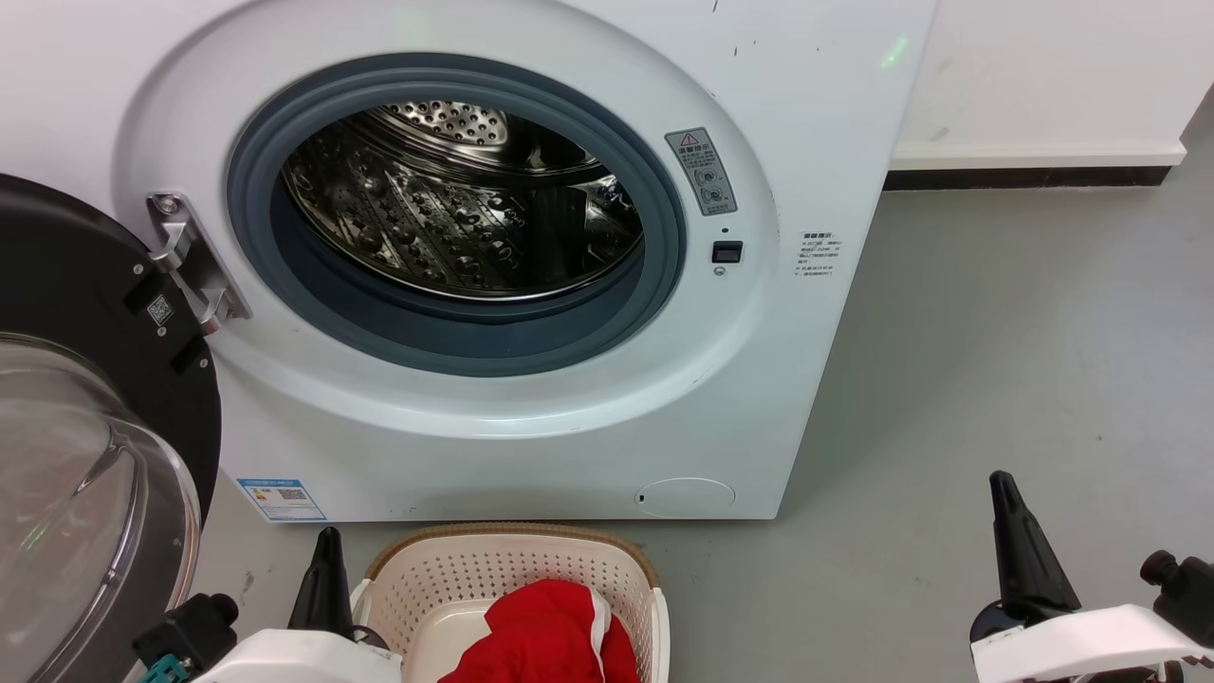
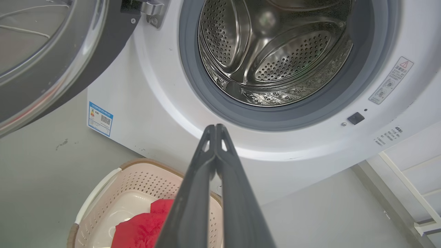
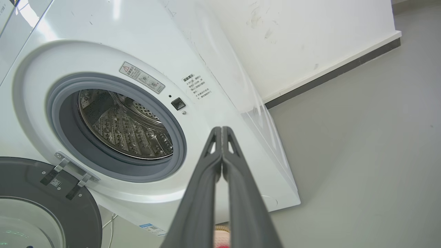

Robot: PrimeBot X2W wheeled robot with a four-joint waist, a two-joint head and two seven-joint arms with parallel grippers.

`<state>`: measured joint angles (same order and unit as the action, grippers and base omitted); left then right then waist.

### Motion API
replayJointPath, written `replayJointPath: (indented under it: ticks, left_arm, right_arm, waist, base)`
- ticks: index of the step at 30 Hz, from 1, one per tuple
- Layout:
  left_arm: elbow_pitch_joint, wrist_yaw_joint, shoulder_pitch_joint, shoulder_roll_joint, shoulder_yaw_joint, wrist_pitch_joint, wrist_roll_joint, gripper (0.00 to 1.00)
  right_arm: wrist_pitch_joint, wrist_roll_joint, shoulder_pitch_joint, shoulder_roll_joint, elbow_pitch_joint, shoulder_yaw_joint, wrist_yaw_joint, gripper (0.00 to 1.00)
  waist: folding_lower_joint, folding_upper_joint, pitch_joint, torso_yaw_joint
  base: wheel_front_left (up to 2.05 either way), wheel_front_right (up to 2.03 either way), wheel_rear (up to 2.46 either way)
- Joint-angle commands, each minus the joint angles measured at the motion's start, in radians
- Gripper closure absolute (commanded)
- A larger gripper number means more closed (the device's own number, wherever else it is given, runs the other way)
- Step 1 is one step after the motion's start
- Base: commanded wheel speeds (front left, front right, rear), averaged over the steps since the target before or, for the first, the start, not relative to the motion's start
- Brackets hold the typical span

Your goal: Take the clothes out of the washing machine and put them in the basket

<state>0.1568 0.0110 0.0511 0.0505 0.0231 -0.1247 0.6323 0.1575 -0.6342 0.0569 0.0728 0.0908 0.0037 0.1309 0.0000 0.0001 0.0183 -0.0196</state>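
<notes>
A: Looks like a plain laundry room here: a white front-loading washing machine [image 1: 806, 114] stands on a smooth grey floor [image 1: 996, 379].
B: Agreed. White wall [image 1: 1043, 76], dark skirting [image 1: 1024, 177], and a laundry basket [image 1: 493, 569] sitting right in front of it.

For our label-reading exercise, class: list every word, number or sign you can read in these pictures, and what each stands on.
No text can be read letter for letter.
Grey sticker on the washing machine, right of the porthole: red warning triangle; characters too small.
Printed block further right on its front: too small.
Blue-edged label at its lower left: QR code, print blurred.
Small sticker on the black door frame: QR code only.
</notes>
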Motion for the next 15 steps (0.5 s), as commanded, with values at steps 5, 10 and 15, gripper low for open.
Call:
replayJointPath:
  ticks: [5, 10, 15]
  left_arm:
    - [-0.002, -0.015, -0.035, 0.0, 0.012, 0.02, 0.09, 1.0]
    - [0.005, -0.025, -0.045, 0.0, 0.018, 0.038, 0.161, 1.0]
    - [0.012, -0.035, -0.055, 0.0, 0.025, 0.054, 0.229, 1.0]
  right_arm:
    - [-0.016, -0.096, -0.038, 0.01, 0.003, -0.005, 0.0, 1.0]
    - [-0.032, -0.172, -0.049, 0.012, 0.015, -0.008, 0.0, 1.0]
    - [-0.047, -0.244, -0.058, 0.014, 0.026, -0.012, 0.0, 1.0]
  waist:
    - [0.0, -0.0001, -0.001, 0.001]
    - [0.0, -0.0001, -0.002, 0.002]
    - [0.0, -0.0001, -0.002, 0.003]
  base:
    - [0.0, 0.0, 0.0]
    - [0.0, 0.0, 0.0]
    - [0.0, 0.0, 0.0]
